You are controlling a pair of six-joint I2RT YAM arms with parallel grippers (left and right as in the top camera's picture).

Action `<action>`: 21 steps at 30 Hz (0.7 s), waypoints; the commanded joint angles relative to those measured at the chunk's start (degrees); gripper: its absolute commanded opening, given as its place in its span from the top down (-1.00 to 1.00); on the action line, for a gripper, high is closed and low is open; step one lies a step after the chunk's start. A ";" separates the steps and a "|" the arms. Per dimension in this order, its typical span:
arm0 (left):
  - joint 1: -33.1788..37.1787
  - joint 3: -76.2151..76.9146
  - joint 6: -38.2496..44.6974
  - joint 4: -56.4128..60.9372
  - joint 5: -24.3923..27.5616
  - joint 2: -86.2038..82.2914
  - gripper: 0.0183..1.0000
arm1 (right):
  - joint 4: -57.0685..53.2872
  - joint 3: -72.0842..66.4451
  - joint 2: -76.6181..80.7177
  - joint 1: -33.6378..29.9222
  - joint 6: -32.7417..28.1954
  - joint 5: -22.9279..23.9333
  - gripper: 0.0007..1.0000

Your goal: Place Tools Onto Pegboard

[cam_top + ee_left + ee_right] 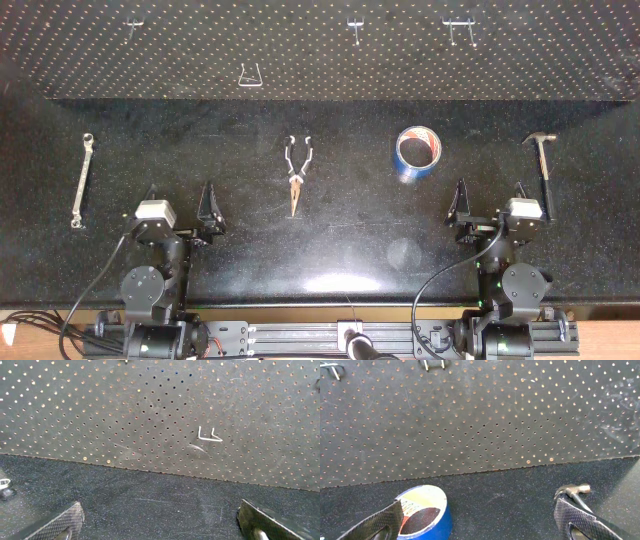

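From above, my left end effector [180,195] and right end effector [490,192] sit low in the frame, both spread wide. On the table [200,130] lie a wrench [80,182] far left, pliers [296,175] centre, then tape [417,152] and a hammer [543,160] right, all below the pegboard [320,50].

Left wrist: a wire hook [210,436] on the board.

Right wrist: tape beside one finger, hammer beside the other.

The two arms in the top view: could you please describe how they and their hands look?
Both arms are black, with rounded joint housings and a pale grey block at the wrist. A black cable loops from each wrist down to the base. The left hand and right hand each have two black, tapering fingers with cross-hatched pads.
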 commanded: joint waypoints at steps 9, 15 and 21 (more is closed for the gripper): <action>9.01 26.97 -0.85 -33.20 4.59 16.13 -1.00 | 0.24 -0.57 -0.35 0.04 0.63 -0.46 -0.98; 17.66 87.21 8.57 -76.76 -22.77 66.27 -0.99 | 0.22 -0.57 -0.35 0.04 0.63 -0.46 -0.98; 26.86 87.84 11.74 -76.59 -9.84 78.42 -0.99 | 0.22 -0.57 -0.35 0.04 0.63 -0.46 -0.98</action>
